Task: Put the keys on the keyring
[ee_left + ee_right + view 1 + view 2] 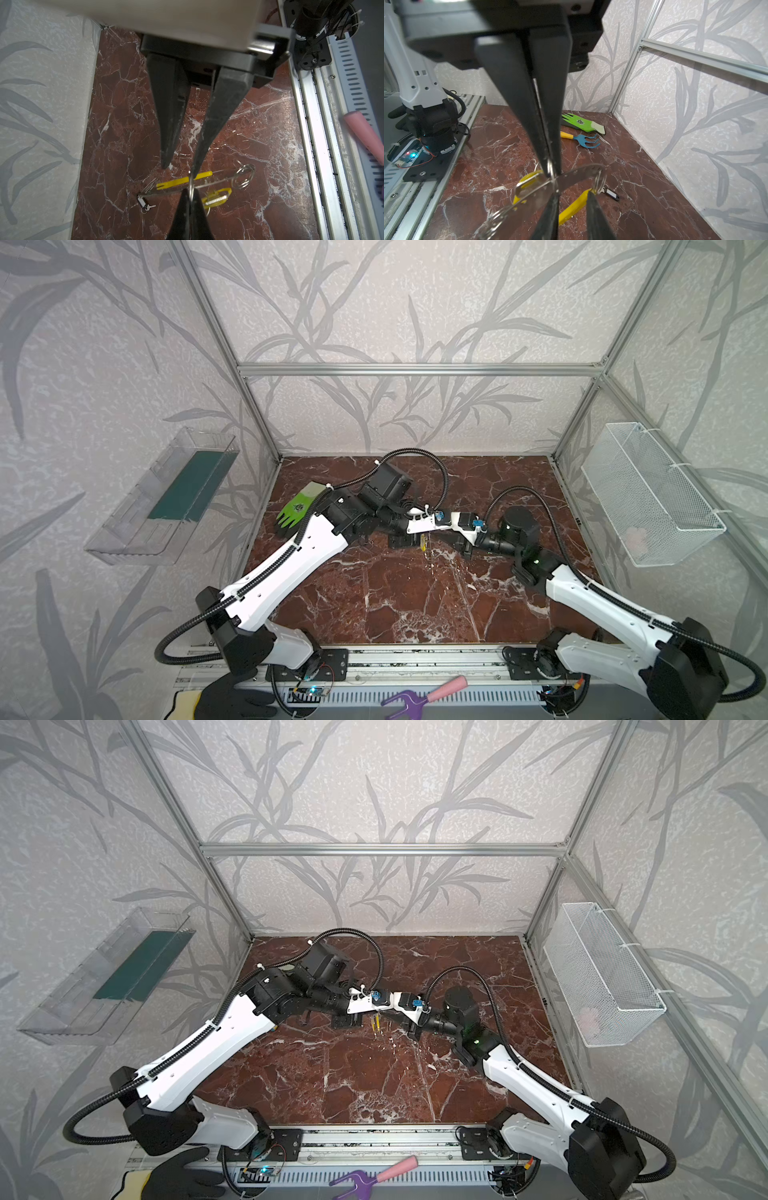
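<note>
My left fingers [168, 145] clamp a small metal ring, with no gap between the tips. My right fingers [527, 124] are open, with one tip right at that ring. Both sets of fingers meet above the middle of the tabletop [415, 605], and the keyring is held clear of it. The key with the black fob [143, 202] lies on the tabletop near one end of the keyring. Open surface runs to the front rail [307, 124]. A glove [297, 508] lies near the left edge, with a rake [586, 141] beside it.
</note>
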Controlling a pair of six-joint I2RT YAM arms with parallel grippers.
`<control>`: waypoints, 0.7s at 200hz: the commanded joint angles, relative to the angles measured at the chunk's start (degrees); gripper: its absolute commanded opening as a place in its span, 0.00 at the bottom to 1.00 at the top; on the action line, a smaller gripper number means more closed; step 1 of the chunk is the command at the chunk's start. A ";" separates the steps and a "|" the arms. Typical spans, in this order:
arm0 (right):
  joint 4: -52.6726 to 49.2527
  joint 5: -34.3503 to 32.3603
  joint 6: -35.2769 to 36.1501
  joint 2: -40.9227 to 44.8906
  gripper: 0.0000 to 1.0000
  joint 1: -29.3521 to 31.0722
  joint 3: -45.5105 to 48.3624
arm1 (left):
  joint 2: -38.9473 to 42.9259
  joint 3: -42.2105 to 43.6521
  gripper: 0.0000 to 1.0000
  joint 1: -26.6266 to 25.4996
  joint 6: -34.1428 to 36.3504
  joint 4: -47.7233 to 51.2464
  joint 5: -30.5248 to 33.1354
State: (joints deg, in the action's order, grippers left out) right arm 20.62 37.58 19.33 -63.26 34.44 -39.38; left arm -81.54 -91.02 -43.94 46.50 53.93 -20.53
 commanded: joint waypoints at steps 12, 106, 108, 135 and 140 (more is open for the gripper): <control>-1.92 0.75 1.43 1.25 0.25 0.14 -0.49 | -0.26 -0.36 0.00 -0.18 1.40 -0.76 1.10; 10.35 3.62 -5.23 -0.09 0.21 0.19 1.47 | -0.03 0.84 0.00 -0.19 1.45 -1.35 1.01; 10.76 3.68 -5.43 -0.14 0.21 0.22 1.53 | -0.03 0.91 0.00 -0.18 1.46 -1.43 1.02; 13.92 4.06 -7.58 -1.90 0.19 0.27 1.63 | 0.40 1.11 0.00 -0.20 1.40 -1.83 0.94; 13.83 4.16 -7.55 -2.24 0.19 0.48 1.52 | 0.51 1.04 0.00 -0.18 1.38 -1.92 0.70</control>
State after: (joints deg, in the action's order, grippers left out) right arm 29.98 40.18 14.48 -64.01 34.50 -38.11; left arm -81.58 -90.45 -44.05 46.54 52.69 -19.33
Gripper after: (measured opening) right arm 0.195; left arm 0.048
